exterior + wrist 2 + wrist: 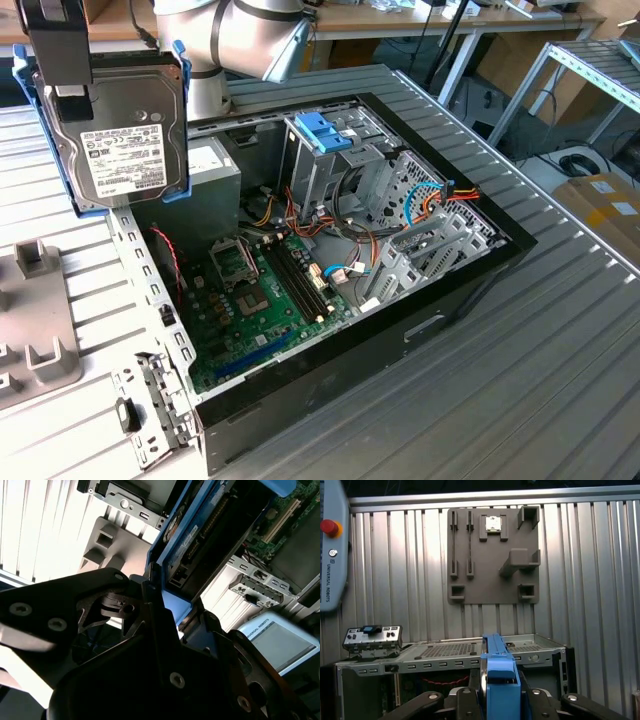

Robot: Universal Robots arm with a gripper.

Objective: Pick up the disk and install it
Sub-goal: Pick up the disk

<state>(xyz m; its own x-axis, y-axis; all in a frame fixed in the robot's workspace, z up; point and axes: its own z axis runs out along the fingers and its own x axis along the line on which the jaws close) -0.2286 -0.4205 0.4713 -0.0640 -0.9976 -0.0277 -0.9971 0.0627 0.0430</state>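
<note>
The black gripper [65, 80] clamps the dark grey metal disk [125, 140] in its blue bracket, held aloft near the open black computer case [450, 290]. Step 1, pick-up, is done; installation is not.

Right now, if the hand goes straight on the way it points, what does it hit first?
Likely the metal rim of the computer case. The hand holds the disk, so the disk would touch first. Depth is unclear; it might clear the rim and land inside by the power supply.
</note>
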